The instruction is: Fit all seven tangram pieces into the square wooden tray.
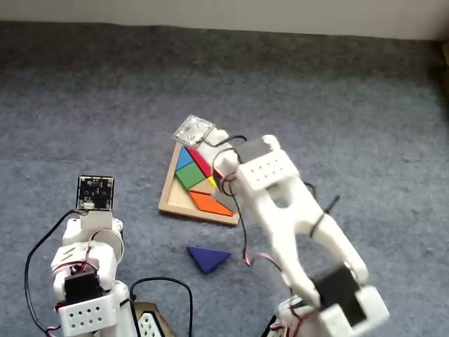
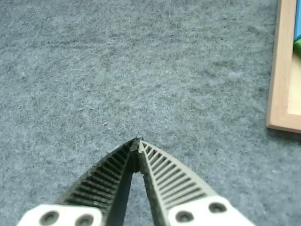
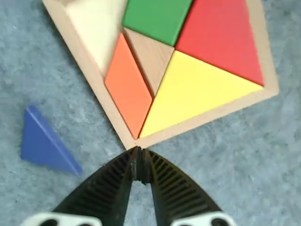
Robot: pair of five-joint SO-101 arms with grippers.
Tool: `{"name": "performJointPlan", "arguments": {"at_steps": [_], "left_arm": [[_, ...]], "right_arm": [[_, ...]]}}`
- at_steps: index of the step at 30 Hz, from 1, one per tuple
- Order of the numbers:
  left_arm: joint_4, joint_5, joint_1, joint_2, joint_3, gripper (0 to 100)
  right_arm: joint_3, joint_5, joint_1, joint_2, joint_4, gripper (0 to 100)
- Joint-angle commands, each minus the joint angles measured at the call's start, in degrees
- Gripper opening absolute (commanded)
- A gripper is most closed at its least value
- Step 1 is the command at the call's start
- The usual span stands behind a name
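Note:
The square wooden tray (image 1: 167,184) lies mid-table holding a light blue (image 1: 184,158), red (image 1: 198,163), green (image 1: 189,175), yellow (image 1: 212,182), orange and plain wooden piece (image 1: 210,203). In the right wrist view the tray (image 3: 211,112) shows a plain wooden triangle piece between the orange piece (image 3: 126,87) and the green piece (image 3: 157,19). My right gripper (image 3: 139,162) is shut and empty, just off the tray corner where the orange and yellow (image 3: 197,87) pieces meet. A dark blue triangle (image 1: 208,258) (image 3: 44,143) lies loose on the carpet nearby. My left gripper (image 2: 138,146) is shut over bare carpet, apart from the tray's rim (image 2: 281,70).
Grey carpet covers the table. The right arm (image 1: 280,189) stretches from the near right over the tray's right side. The left arm (image 1: 88,253) sits at the near left, with cables looping beside both bases.

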Motion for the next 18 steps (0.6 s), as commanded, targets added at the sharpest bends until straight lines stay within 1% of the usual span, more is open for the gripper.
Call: {"name": "performJointPlan", "arguments": {"at_steps": [1,4,9,10,12,14,18], "left_arm": [[-0.88,-0.62,0.48,-1.45,1.1,1],[-0.79,-0.62,-0.13,-1.45,0.84,1],[-0.7,-0.7,-4.97,-1.45,-2.24,1],[-0.7,-1.23,-5.58,-1.45,-3.03,1],[0.79,-5.8,-6.46,-1.45,-5.23,1],[3.87,-8.79,-5.58,-1.45,-8.84,1],[10.73,-9.05,-1.71,-1.45,-18.77,1]], "right_arm": [[8.84,0.62,1.63,-16.57,0.13,0.5],[19.91,0.53,4.7,-27.47,-3.56,0.5],[36.0,-5.1,15.34,-44.09,-11.3,0.7],[38.46,-5.1,16.75,-46.9,-11.82,0.7],[42.59,-5.36,18.86,-52.0,-11.82,0.9],[46.37,-5.45,20.26,-56.75,-11.82,1.0],[53.41,-5.45,23.16,-64.13,-12.09,1.0]]}}
